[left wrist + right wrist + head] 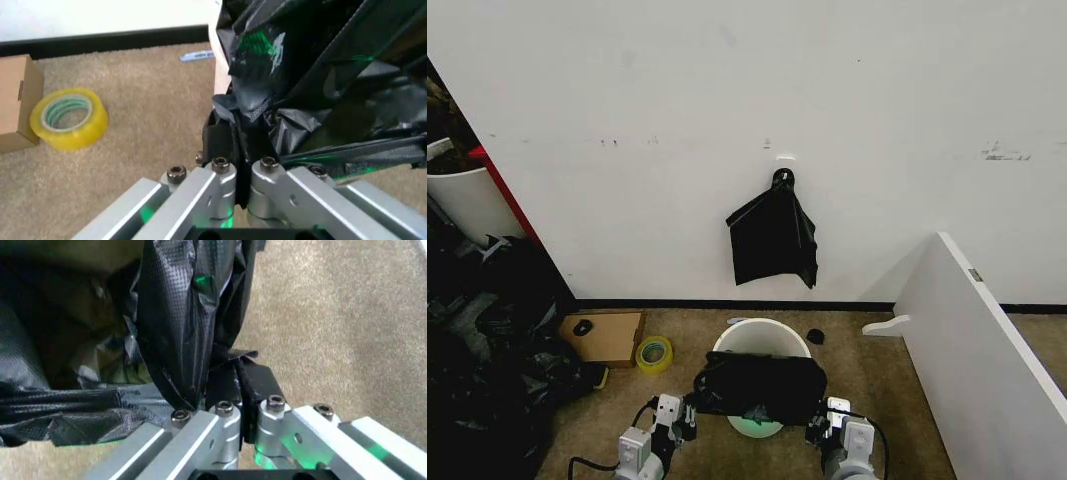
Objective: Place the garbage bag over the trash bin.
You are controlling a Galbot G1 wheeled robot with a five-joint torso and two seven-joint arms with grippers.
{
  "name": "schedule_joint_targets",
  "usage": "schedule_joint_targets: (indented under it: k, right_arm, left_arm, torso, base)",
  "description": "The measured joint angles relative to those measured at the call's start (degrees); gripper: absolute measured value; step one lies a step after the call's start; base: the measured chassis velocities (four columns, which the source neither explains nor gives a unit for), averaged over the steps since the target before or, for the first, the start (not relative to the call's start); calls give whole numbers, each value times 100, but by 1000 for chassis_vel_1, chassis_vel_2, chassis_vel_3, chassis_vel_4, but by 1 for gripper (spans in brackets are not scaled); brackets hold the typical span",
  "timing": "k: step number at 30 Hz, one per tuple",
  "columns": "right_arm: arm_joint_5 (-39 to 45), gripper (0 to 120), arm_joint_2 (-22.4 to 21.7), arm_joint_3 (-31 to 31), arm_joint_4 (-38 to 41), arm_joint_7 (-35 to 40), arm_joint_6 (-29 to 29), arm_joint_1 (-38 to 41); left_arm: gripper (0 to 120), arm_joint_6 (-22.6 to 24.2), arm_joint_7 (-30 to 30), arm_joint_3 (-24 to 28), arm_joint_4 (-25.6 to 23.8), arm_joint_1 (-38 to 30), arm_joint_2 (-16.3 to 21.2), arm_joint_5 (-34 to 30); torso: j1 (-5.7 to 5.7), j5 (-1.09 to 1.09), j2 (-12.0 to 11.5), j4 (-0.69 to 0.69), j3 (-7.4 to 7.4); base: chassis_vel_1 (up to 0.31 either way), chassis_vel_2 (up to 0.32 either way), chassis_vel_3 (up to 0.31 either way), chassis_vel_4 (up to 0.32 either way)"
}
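Both grippers, left (689,408) and right (815,420), have their jaws pinched on the garbage bag's (762,385) mouth, stretched over the trash bin's (761,340) near rim, where thin film could slip free or tear.

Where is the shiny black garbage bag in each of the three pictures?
Head view: the garbage bag is stretched low in the middle, across the near part of the trash bin.
Left wrist view: it fills the right side, pinched in the left gripper.
Right wrist view: it fills the left side, pinched in the right gripper.
Shared landmark: the beige carpet.
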Motion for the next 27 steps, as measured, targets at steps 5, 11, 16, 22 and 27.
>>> schedule_joint_targets:
  k: [5, 11, 16, 22, 27]
  right_arm:
    - [104, 0, -42, -25, -210, 1, -173, 199]
    - [180, 0, -22, -108, -366, 10, -354, 381]
    - [168, 0, -40, -162, -464, 13, -435, 437]
    - [165, 0, -32, -168, -678, 13, -437, 616]
    - [158, 0, -32, -179, -795, 13, -456, 719]
  left_arm:
    - [0, 235, 2, 0, -7, -26, 105, -3]
    - [0, 502, -18, -3, 17, -64, 196, -3]
    - [0, 614, -35, 21, 56, -161, 216, -4]
    - [0, 623, -123, 93, 320, -475, 137, -14]
    - [0, 626, -157, 148, 508, -653, 66, 30]
  torso:
    - [0, 0, 0, 0, 0]
    - [0, 0, 0, 0, 1]
    - [0, 0, 0, 0, 1]
    - [0, 0, 0, 0, 1]
    - [0, 0, 0, 0, 1]
  base:
    - [0, 0, 0, 0]
    - [0, 0, 0, 0]
    - [0, 0, 0, 0]
    - [0, 0, 0, 0]
    - [0, 0, 0, 0]
